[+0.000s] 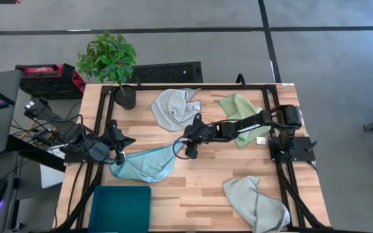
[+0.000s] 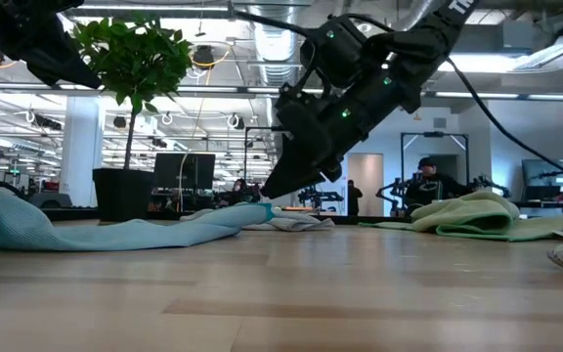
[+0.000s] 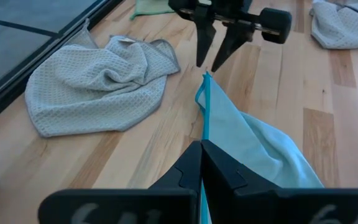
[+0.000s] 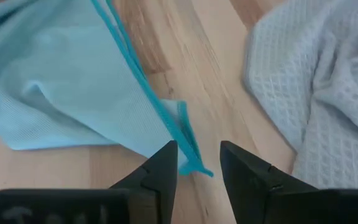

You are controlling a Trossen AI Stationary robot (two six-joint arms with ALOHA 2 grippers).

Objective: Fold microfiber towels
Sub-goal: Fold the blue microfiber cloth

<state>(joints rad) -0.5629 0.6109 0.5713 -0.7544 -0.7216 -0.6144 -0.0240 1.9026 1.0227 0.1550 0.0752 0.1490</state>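
Observation:
The light blue towel lies spread on the table left of centre. My left gripper is shut on nothing, in the air above its left end. My right gripper is open at the towel's right corner, one finger on each side of it, pointing down. I see no touch. In the left wrist view the right gripper stands just over that corner. A pale grey towel with a white tag lies crumpled at the far centre. The light green towel lies under the right arm. Another pale grey towel lies at the near right. My left gripper is above the light blue towel's darker hemmed edge with its two fingers shut, coming in high from the table's left. The hem runs in a straight line from below the fingers to the far corner. The whole towel lies on the table.
A teal bin stands at the near left, close to the blue towel. A potted plant stands at the far left corner. A black frame runs around the table's edges. Bare wood lies near the table's middle front.

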